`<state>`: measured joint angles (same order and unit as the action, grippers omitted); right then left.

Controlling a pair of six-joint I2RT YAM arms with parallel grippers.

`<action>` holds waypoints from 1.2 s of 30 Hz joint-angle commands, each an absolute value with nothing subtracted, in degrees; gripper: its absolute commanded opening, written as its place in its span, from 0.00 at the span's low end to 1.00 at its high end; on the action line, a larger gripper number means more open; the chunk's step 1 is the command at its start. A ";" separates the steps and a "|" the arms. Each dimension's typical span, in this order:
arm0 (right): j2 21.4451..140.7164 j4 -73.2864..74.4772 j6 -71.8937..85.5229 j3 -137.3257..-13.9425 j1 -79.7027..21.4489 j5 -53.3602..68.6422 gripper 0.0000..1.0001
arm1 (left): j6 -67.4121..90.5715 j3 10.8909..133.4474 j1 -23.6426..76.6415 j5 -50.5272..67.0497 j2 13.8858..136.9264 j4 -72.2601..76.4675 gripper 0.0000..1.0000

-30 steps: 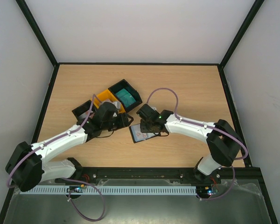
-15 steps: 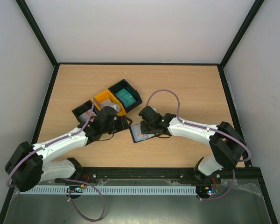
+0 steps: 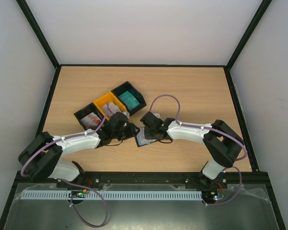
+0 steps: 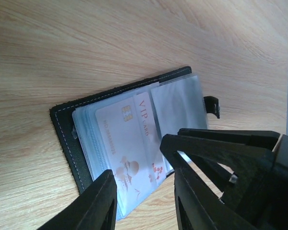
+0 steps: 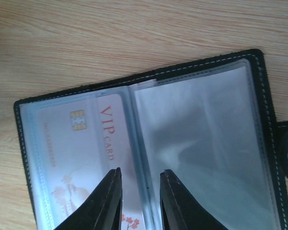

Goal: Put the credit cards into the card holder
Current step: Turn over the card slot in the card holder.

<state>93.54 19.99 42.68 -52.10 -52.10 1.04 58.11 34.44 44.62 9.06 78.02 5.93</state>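
The card holder [image 3: 143, 141] lies open on the table, black with clear sleeves. A white credit card [image 4: 127, 143] with red "VIP CARD" print and a gold chip sits in its left page, also in the right wrist view [image 5: 72, 153]. My right gripper [image 5: 139, 201] is open a little, its tips down over the holder's [image 5: 206, 61] middle fold, holding nothing. My left gripper [image 4: 144, 201] is open and empty over the holder's [image 4: 67, 139] near edge. From above, the left gripper [image 3: 131, 130] and right gripper [image 3: 151, 133] meet at the holder.
Three joined bins stand behind the left arm: a black one with red-and-white cards [image 3: 89, 118], a yellow one [image 3: 107, 102] with grey-white cards, and a black one with teal cards [image 3: 129, 98]. The holder's clasp tab [image 4: 212, 106] sticks out at its right.
The left gripper has moved down at the holder's left side. The right gripper has moved down onto the open holder.
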 commanded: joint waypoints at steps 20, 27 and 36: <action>101.21 15.98 49.79 -49.66 -52.25 0.57 0.11 | 57.71 30.94 44.97 13.61 88.49 18.80 0.36; 100.71 13.56 50.45 -47.99 -52.22 3.34 0.10 | 58.08 30.24 45.00 15.01 89.47 21.48 0.31; 100.38 12.18 49.79 -47.66 -52.25 6.30 0.09 | 57.96 34.38 45.07 15.88 94.43 19.05 0.33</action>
<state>98.13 10.50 49.56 -50.30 -51.40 0.32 58.54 32.25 44.62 15.51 90.96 20.27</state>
